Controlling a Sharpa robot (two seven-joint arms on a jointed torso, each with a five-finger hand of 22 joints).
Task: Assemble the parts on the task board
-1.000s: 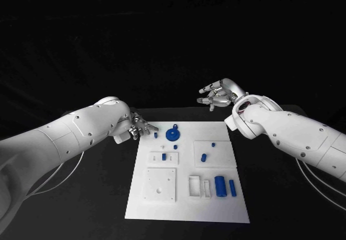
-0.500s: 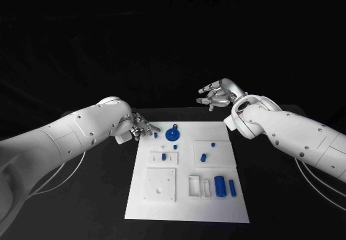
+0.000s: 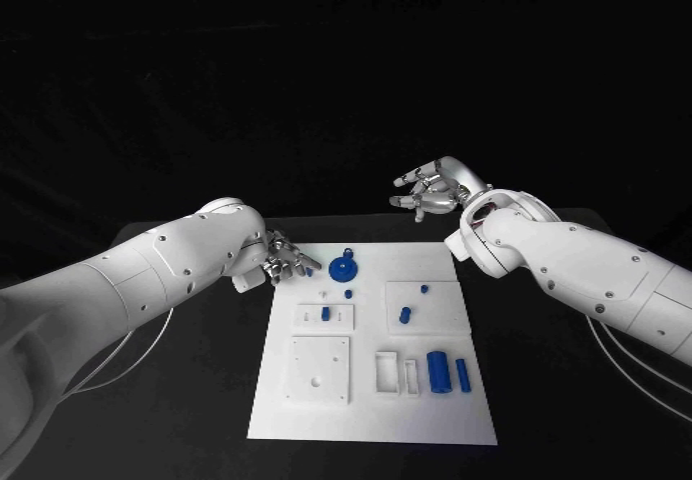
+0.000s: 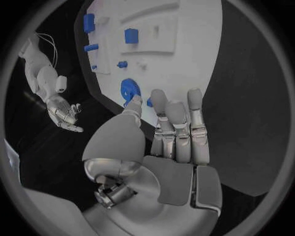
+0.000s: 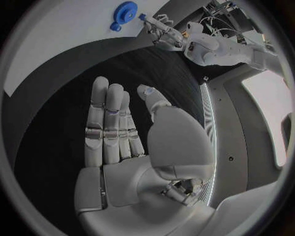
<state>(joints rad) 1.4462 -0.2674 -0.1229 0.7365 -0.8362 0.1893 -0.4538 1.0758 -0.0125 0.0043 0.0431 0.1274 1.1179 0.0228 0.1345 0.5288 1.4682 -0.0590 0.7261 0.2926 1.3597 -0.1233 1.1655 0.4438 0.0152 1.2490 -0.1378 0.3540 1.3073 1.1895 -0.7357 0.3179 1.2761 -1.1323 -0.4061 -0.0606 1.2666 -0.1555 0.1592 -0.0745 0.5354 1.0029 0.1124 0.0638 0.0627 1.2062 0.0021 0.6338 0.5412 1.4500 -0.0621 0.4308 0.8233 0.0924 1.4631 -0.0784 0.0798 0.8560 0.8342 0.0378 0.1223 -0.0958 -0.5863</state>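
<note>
The white task board [image 3: 433, 400] lies mid-table with several blue parts on it. A blue gear [image 3: 343, 267] sits near its far left corner, also seen as the gear [image 4: 130, 90] and the gear [image 5: 125, 10]. My left hand [image 3: 277, 262] is at that corner, and its fingers hover by a small blue peg [image 3: 309, 268] beside the gear. The peg [image 4: 149, 102] shows between the thumb and fingers of the left hand [image 4: 175, 142]. My right hand [image 3: 433, 192] hovers beyond the board's far right corner, fingers spread, holding nothing.
A thick blue cylinder [image 3: 440, 372] and a thinner one [image 3: 464, 374] lie near the board's right side. A blue block [image 3: 326, 313] stands in a small white plate. More small blue pieces [image 3: 407, 315] rest on a raised plate. A square white plate [image 3: 320, 368] lies front left.
The whole picture has shifted slightly, so the camera moved. My left hand has moved slightly towards the small blue peg; no part has visibly moved on the board.
</note>
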